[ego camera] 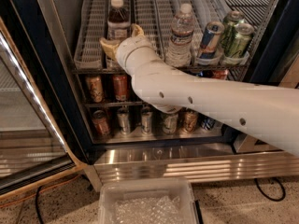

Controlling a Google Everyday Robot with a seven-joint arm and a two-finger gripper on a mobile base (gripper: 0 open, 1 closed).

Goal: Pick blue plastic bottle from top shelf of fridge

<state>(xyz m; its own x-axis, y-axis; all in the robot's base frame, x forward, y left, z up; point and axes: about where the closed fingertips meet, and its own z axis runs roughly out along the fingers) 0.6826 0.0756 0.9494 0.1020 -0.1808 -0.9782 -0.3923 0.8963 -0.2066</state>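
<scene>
The blue plastic bottle [117, 18], with a white cap and dark liquid, stands upright at the front of a left lane on the top shelf [88, 59] of the fridge [14, 41]. My gripper [121, 39] is at the bottle's lower part. One tan finger [107, 47] is left of the bottle and the other finger [137, 30] is right of it, spread a little wider than the bottle. My white arm reaches in from the right and hides the bottle's base.
A clear ribbed water bottle [181, 34], a blue can [210, 40] and green cans [237, 36] stand to the right on the same rack. Lower racks hold rows of cans [120, 87]. The open glass door [28, 139] is at left. A clear plastic bin [147, 202] sits on the floor.
</scene>
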